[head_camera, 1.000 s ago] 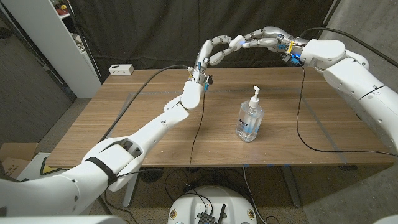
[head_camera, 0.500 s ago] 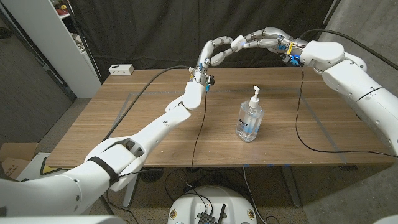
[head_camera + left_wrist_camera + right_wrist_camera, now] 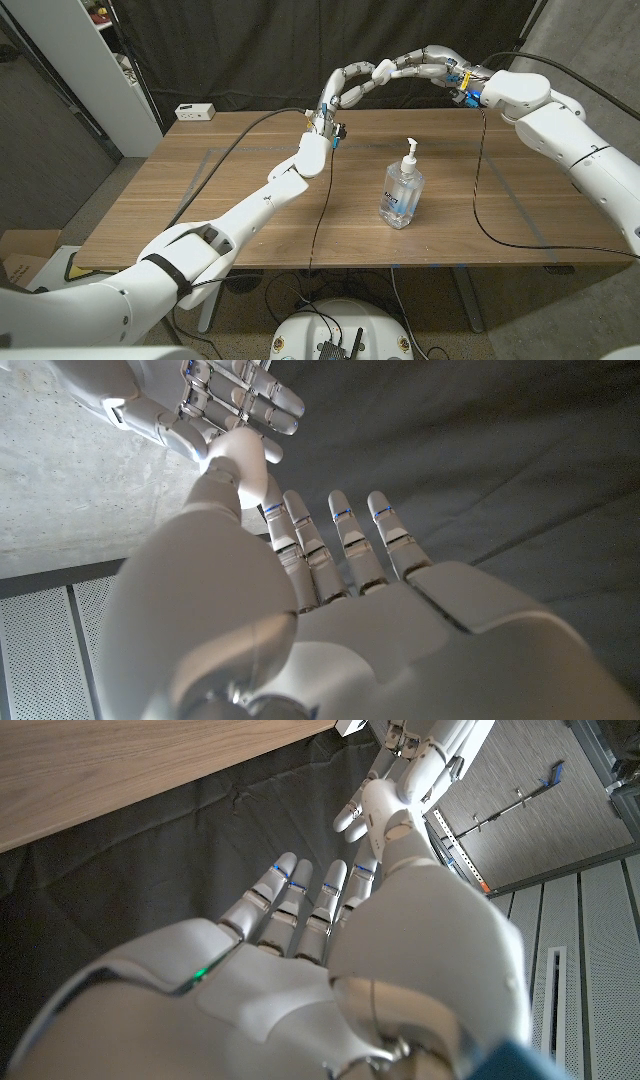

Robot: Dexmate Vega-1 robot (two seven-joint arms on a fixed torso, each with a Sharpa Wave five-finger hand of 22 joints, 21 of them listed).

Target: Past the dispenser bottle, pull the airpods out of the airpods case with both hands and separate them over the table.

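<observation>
Both robot hands meet fingertip to fingertip high past the dispenser bottle (image 3: 402,190), left robot hand (image 3: 337,88) and right robot hand (image 3: 412,64), probably set for pulling something apart; can't tell if they're grasping anything.

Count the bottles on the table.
1: a clear pump bottle stands upright on the wooden table, toward its right, below the raised hands.

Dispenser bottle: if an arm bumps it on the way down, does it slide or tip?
Probably tips. The dispenser bottle is tall on a narrow base, with a pump head on top, so a high knock would likely topple it. It looks largely full of clear liquid, so a low nudge might just slide it on the smooth wooden table.
</observation>
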